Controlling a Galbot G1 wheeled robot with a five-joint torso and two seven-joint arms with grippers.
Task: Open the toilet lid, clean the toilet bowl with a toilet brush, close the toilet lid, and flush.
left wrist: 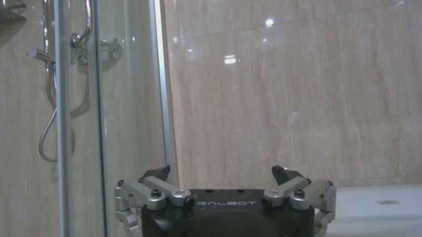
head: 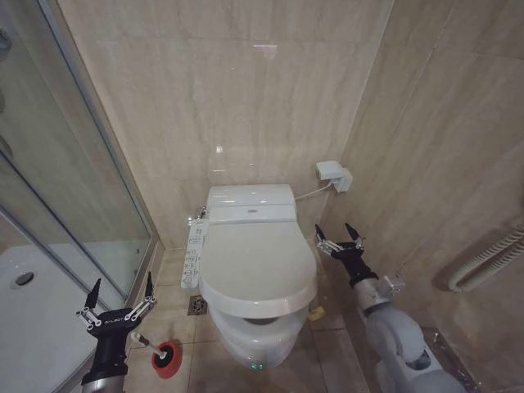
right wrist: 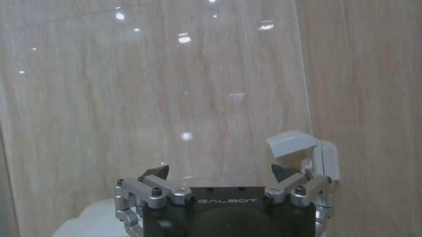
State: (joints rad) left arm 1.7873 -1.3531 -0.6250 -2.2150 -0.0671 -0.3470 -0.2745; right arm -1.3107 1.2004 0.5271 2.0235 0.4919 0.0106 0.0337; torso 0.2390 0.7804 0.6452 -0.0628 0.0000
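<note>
Head view: the toilet lid (head: 258,258) is seen partly raised and the toilet brush (head: 155,350) untouched in its red holder (head: 167,359) on the floor. The left gripper (head: 120,295) and the right gripper (head: 339,236) are held wide and empty, so the lid is judged to be coming down on its own.

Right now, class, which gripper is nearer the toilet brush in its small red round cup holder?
Left. The left gripper hovers just above the toilet brush; the right gripper is across the toilet.

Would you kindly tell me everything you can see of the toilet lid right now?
The toilet lid is a large, glossy white oval cover that looks like plastic. It is not yet shut, its front edge still raised above the toilet bowl, with its hinged end against the white rear unit near the wall and its rounded front toward the robot. A control panel runs along one side. Nothing touches it from above; the right end effector hovers beside it, open.
</note>
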